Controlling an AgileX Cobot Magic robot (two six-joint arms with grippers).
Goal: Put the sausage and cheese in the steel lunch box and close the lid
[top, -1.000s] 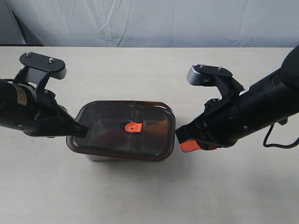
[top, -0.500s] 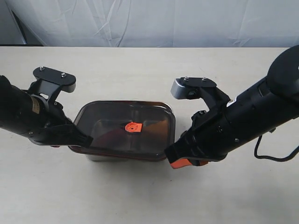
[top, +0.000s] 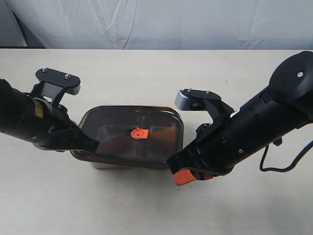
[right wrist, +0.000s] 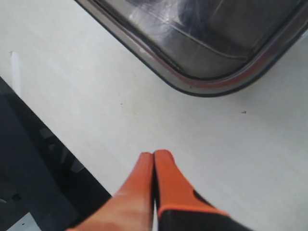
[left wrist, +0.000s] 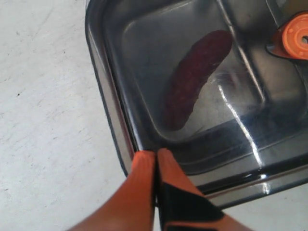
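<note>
Left claw [left wrist: 155, 154], right claw [right wrist: 153, 155]: closed, empty

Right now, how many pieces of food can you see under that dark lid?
2: the sausage, in the left compartment of the steel lunch box, and the cheese, at the right, both seen through the lid.

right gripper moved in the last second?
Yes. In the exterior view the shut right gripper has slid down and left in the picture, from beside the lid's right edge to its near right corner; the orange valve tab has stayed put.
</note>
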